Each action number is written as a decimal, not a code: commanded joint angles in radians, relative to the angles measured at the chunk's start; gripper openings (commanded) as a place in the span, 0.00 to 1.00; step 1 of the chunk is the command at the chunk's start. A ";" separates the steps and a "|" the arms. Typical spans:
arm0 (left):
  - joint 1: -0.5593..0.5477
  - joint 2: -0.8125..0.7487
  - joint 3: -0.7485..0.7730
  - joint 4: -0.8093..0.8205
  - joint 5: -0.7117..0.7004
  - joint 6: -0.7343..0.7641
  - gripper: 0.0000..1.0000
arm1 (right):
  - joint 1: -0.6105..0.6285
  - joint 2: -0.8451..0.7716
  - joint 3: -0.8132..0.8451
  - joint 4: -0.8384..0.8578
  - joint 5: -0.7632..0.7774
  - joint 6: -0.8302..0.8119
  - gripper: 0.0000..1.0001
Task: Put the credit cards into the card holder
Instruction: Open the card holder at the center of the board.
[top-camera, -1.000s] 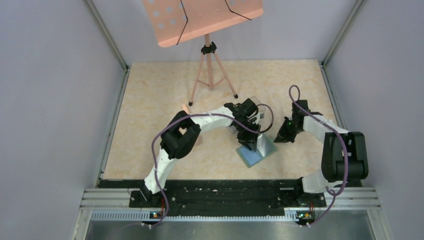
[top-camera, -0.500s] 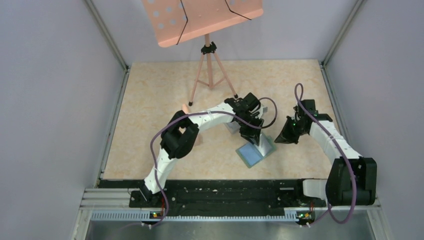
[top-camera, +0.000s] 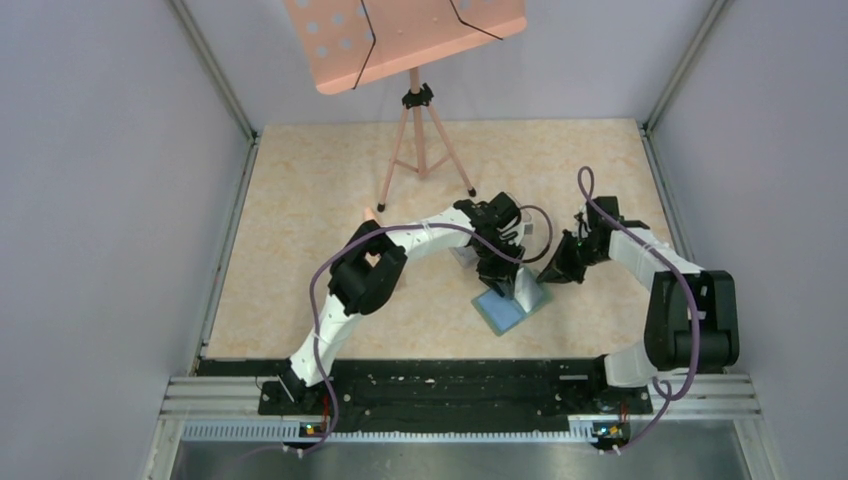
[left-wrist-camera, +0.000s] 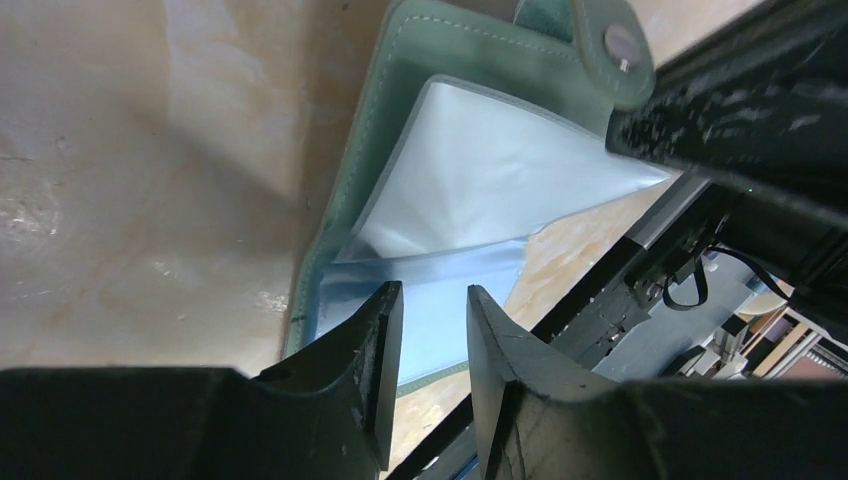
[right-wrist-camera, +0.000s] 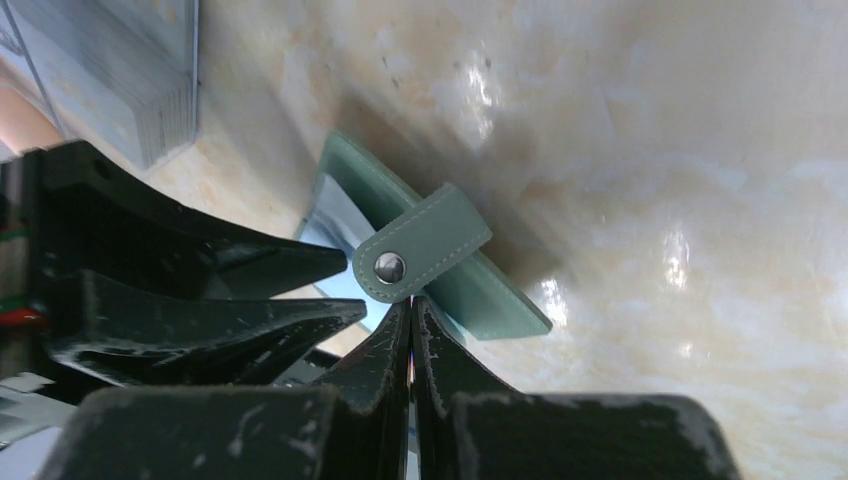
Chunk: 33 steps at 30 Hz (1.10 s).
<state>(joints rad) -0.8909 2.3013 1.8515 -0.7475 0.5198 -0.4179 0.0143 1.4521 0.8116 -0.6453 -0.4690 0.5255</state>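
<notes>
The tabletop (top-camera: 300, 200) is a beige, marbled slab with metal rails along its sides. A pink metal tripod stand (top-camera: 418, 100) rests on its three legs at the far middle. Nearer than the stand and to its right lies a sage-green folding wallet (top-camera: 500, 310), open with a pale blue sleeve facing up. Between wallet and stand sits a pale grey squarish block (top-camera: 462, 256), partly hidden. Just nearer than the stand's left leg lies something orange, with too little of it showing to make out what it is.
</notes>
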 joint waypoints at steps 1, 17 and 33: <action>0.001 0.011 0.030 -0.024 0.023 0.023 0.35 | -0.010 0.044 0.052 0.111 0.050 0.039 0.00; 0.003 -0.101 0.021 0.000 -0.052 0.047 0.39 | -0.010 0.190 0.018 0.058 0.239 -0.090 0.00; 0.080 -0.300 -0.169 0.107 -0.067 -0.045 0.41 | -0.010 0.038 -0.082 -0.125 0.090 -0.075 0.00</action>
<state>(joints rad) -0.8360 2.0556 1.7294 -0.6941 0.4446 -0.4294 0.0097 1.5360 0.7586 -0.7158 -0.3504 0.4534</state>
